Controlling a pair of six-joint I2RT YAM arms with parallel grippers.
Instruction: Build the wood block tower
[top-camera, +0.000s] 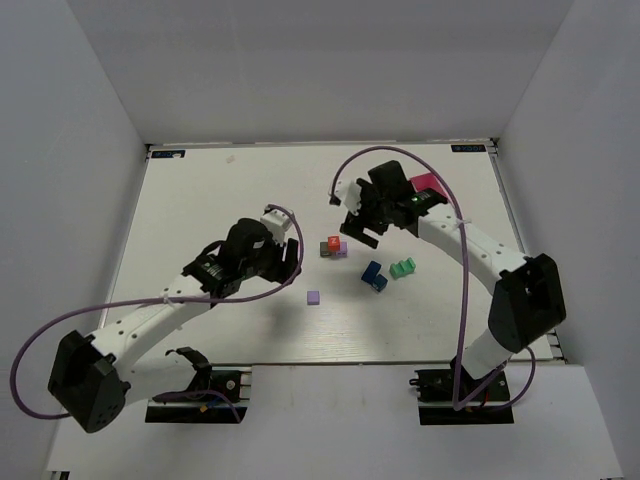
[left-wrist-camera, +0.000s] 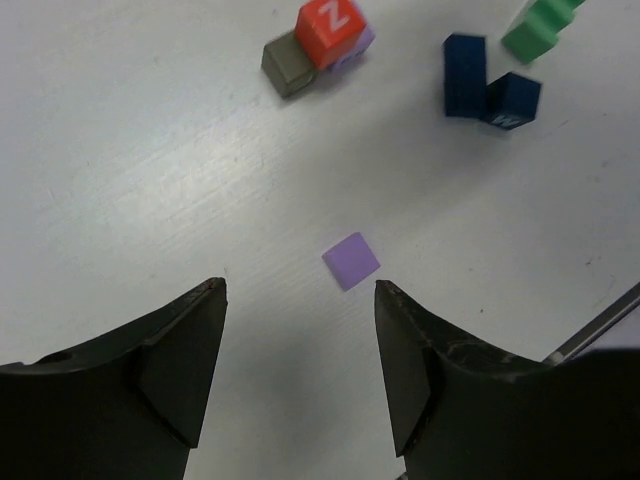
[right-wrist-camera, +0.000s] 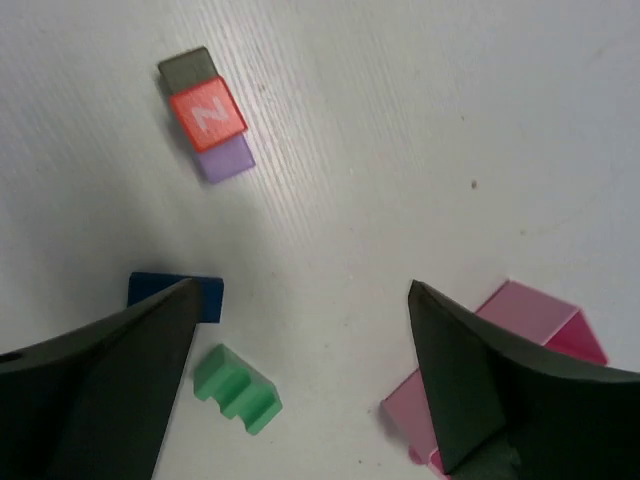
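Observation:
The tower (top-camera: 332, 246) stands mid-table: a red block marked Z (left-wrist-camera: 328, 28) on top, a dark grey block (left-wrist-camera: 287, 68) showing at one side and a lilac one (right-wrist-camera: 225, 158) at the other. A loose lilac block (left-wrist-camera: 351, 260) lies flat just beyond my left gripper (left-wrist-camera: 300, 285), which is open and holds nothing. My right gripper (right-wrist-camera: 300, 290) hangs wide open and empty over bare table, right of the tower. Two blue blocks (left-wrist-camera: 465, 75) and a green notched block (right-wrist-camera: 237, 390) lie to the tower's right.
A pink tray (right-wrist-camera: 530, 320) sits at the back right, beside the right arm's wrist. White walls close in the table on three sides. A purple cable loops from each arm.

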